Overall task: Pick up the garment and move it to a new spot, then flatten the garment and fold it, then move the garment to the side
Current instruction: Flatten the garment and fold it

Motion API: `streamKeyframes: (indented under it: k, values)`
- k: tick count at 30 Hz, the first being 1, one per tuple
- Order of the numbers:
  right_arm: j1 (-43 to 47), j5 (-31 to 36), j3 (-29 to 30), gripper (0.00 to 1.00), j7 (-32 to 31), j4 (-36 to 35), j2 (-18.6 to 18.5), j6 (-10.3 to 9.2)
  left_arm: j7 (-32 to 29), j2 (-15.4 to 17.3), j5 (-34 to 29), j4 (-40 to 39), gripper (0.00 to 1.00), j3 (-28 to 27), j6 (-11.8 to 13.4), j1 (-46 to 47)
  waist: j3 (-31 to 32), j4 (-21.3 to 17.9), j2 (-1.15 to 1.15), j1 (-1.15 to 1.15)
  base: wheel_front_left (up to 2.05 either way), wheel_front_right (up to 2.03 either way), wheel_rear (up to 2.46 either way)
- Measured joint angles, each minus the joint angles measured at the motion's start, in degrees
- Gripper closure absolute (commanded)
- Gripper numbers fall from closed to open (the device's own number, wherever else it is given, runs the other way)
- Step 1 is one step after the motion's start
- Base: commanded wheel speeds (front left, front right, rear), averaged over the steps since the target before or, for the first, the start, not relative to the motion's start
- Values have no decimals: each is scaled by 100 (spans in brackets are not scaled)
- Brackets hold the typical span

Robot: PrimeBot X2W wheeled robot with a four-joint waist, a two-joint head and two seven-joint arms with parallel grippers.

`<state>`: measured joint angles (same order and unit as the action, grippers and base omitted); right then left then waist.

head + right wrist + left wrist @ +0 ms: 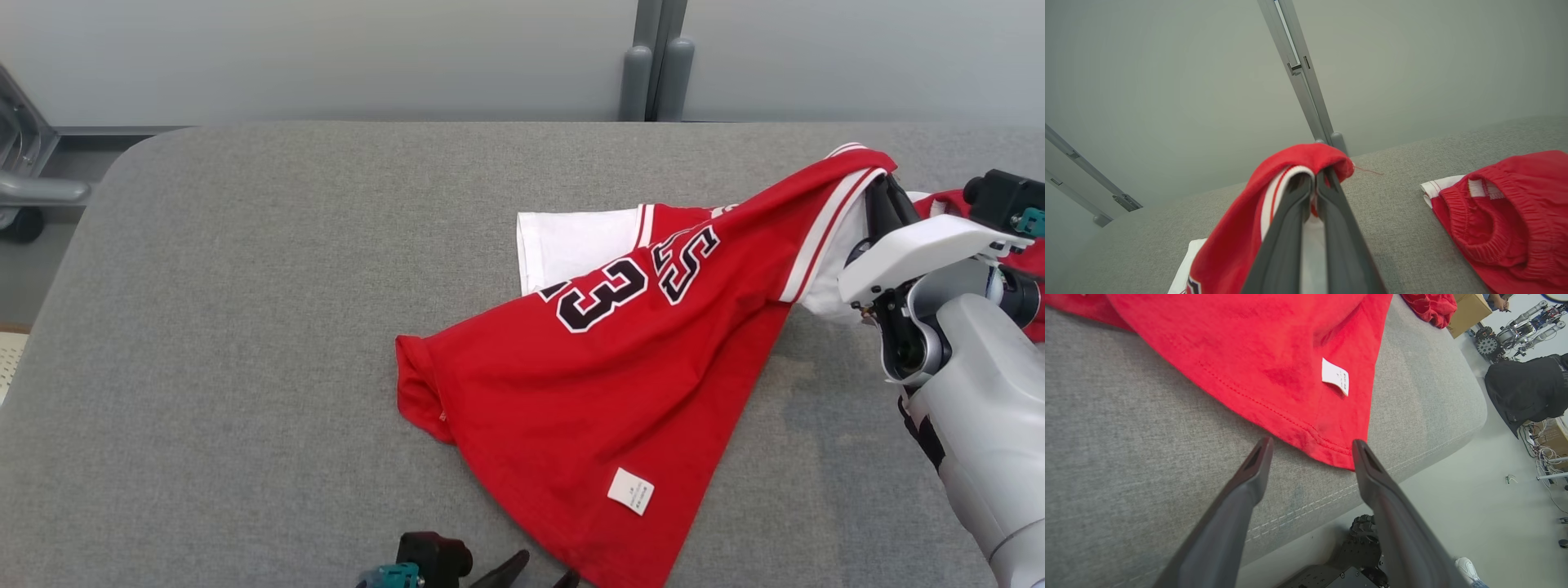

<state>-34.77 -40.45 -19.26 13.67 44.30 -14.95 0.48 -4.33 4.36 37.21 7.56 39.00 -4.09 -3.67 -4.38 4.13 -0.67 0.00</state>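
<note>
My right pincer (1314, 179) is pinching a trimmed edge of the red jersey (588, 384), lifted at 2 o'clock, while the rest drapes over the grey desk (245, 327) toward 6. My left pincer (1310, 446) hangs spread beside the hem corner. I judge this the relocating step; flattening, folding and setting aside remain.

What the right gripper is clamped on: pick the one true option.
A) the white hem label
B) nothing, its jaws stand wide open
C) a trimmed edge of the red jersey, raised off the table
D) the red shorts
C: the right gripper is shut on the red jersey, whose striped edge drapes over its tips above the grey table; the red shorts lie apart.
</note>
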Motion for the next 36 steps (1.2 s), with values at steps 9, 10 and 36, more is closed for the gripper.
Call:
streamKeyframes:
  k: [9, 10, 36]
  values:
    - [-1, 1, -22, 100, 25, 94, 153, 78, -301, -29, 479, 368, 0, -2, -51, 7, 17, -93, 0, 0, 0, 0, 0]
    - [-4, 1, -27, 100, 26, 98, 183, 79, -322, -32, 481, 425, 0, -3, -51, 14, 19, -111, 0, 0, 0, 0, 0]
    - [-234, 118, 38, 100, 52, 258, 289, 202, -63, -131, 757, 849, 100, 397, -141, 752, -238, -429, 0, 0, 0, 0, 0]
